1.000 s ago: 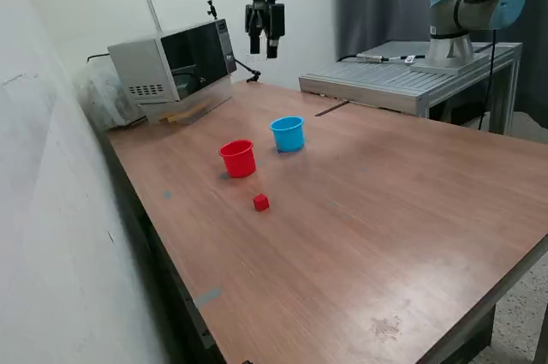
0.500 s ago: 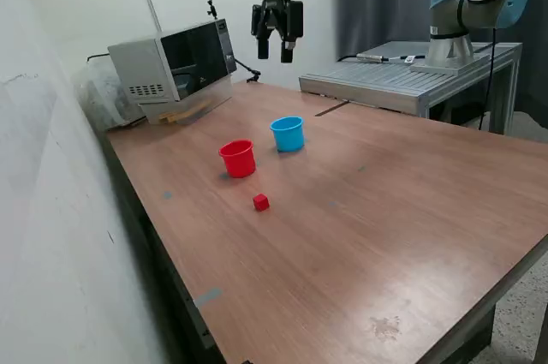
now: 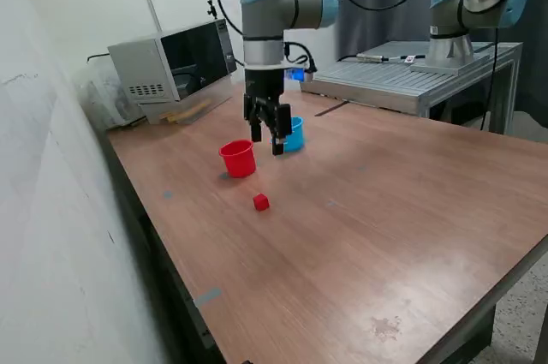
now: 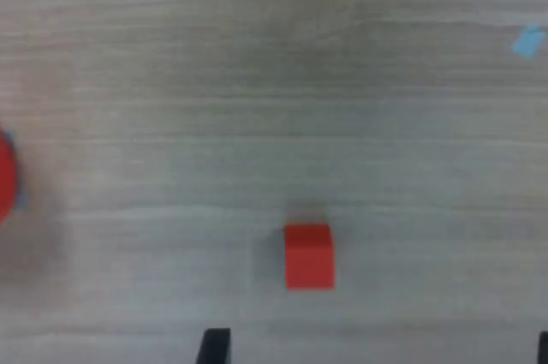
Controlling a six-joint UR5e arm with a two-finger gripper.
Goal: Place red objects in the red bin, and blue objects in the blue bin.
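Wall [image 3: 51, 167]: a pale surface is seen along the exterior view's left.
Microwave [image 3: 171, 68]: placed at the table's far corner.
Table [image 3: 385, 235]: brown wood grain, scuffed.
Red bin [image 3: 237, 158]: stood upright, just beside the blue bin [image 3: 294, 134].
Gripper [image 3: 266, 140]: held above the table between the bins, fingers spread, nothing held.
Red cube [image 3: 261, 202]: small, solid, lying alone nearer the camera than the bins.

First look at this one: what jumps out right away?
The UR5e arm dominates, its gripper hanging open above the wooden table, in front of the blue cup and beside the red cup. A lone small red cube sits on bare wood nearer the camera than the cups. A microwave stands at the far corner.
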